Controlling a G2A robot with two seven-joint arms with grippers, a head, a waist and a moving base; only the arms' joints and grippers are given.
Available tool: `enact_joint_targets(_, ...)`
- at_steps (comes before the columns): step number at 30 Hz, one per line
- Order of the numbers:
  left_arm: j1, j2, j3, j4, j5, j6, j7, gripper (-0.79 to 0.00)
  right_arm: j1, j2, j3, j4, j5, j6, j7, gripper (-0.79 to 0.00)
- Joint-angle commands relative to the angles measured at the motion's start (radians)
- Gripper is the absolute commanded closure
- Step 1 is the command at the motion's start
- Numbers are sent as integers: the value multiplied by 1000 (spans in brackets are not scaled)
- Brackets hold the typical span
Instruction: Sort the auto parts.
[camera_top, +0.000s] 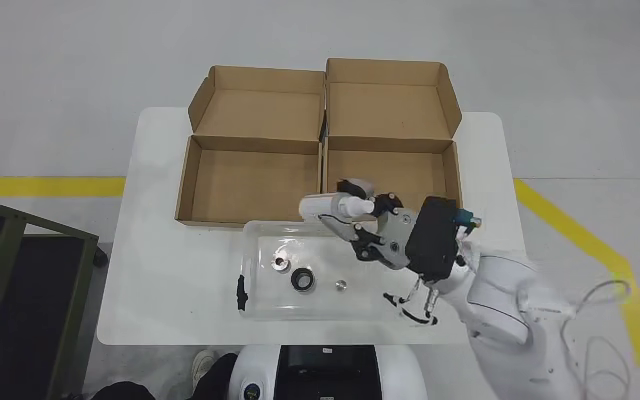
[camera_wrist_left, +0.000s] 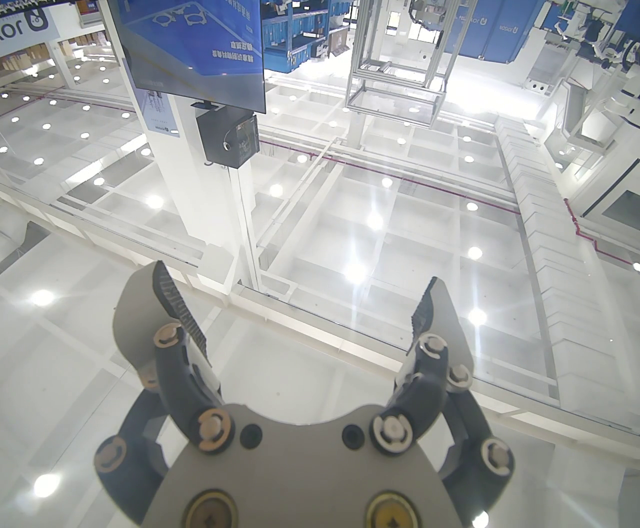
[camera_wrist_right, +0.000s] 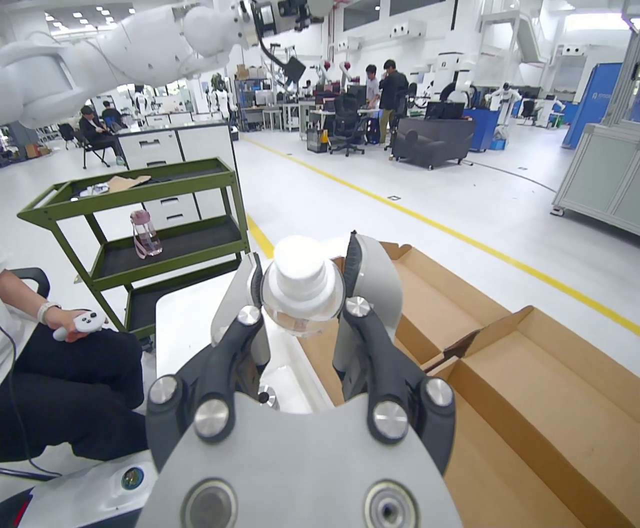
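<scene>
My right gripper is shut on a white cylindrical part, held level above the near edge of the cardboard boxes, where the left box meets the right box. In the right wrist view the white part sits between the fingers of the gripper, with the open boxes beside it. A clear tray in front of the boxes holds a metal ring, a black bearing and a small metal piece. My left gripper is open, empty and pointing at the ceiling.
Both boxes have their lids folded back away from me. A black piece lies at the tray's left edge. A green cart stands off the table's left side. Bare white table lies left of the tray.
</scene>
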Motion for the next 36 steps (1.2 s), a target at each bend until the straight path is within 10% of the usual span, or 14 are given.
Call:
enact_joint_targets(1,0,0,0,0,0,0,0,-785,0,1,16,-4,26,0,-24,0)
enact_joint_targets(36,0,0,0,0,0,0,0,-785,-75,14,134,-29,89,-31,-288,0)
